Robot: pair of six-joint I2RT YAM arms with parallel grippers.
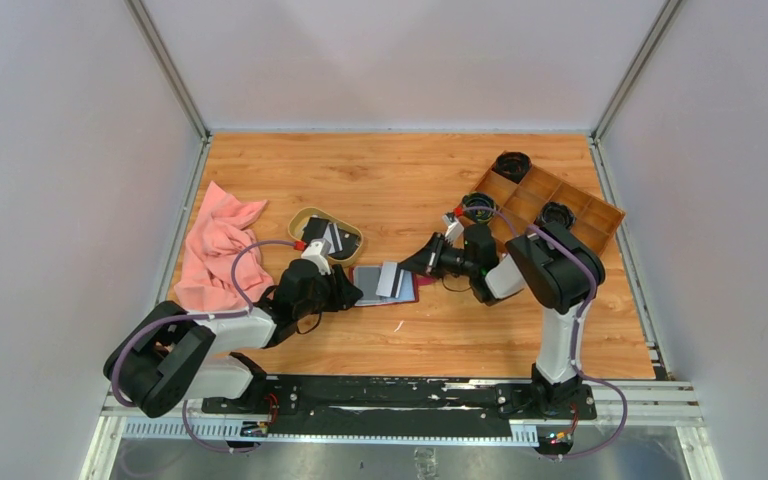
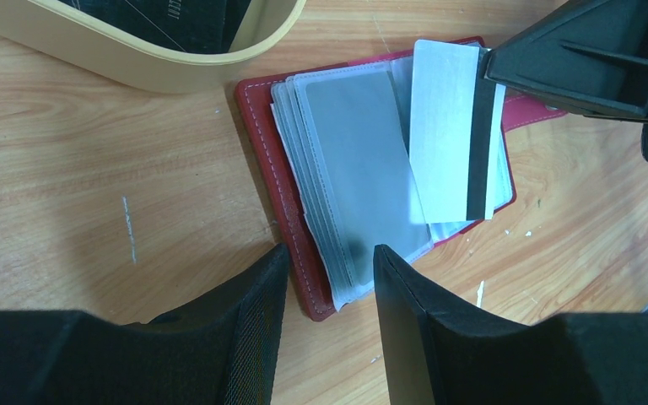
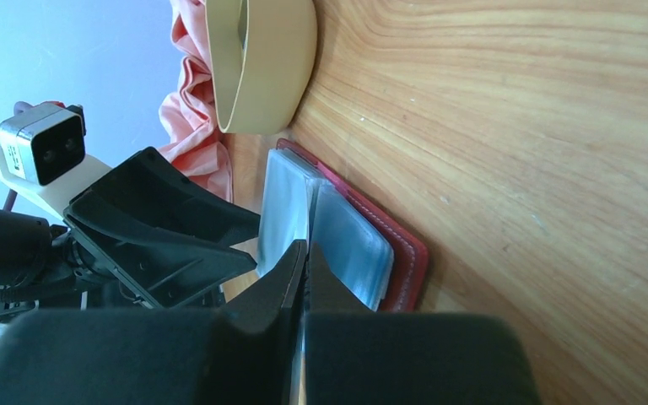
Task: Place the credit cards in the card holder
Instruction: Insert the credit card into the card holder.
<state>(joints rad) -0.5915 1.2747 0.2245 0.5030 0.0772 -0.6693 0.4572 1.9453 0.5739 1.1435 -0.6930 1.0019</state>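
The dark red card holder (image 1: 412, 293) lies open on the table, grey pockets (image 2: 354, 160) up; its red edge (image 2: 257, 126) shows in the left wrist view. My right gripper (image 1: 424, 262) is shut on a white card with a black stripe (image 2: 443, 126), held over the holder's right-hand pockets. In the right wrist view its fingertips (image 3: 306, 253) pinch the card edge-on above the holder (image 3: 405, 253). My left gripper (image 2: 329, 261) is open, its fingers either side of the holder's near corner. More black and white cards (image 1: 324, 237) lie in the tan dish.
The oval tan dish (image 1: 305, 214) stands just behind the holder, left of it. A pink cloth (image 1: 215, 250) lies at the far left. A brown wooden compartment tray (image 1: 585, 215) with black round items stands at the back right.
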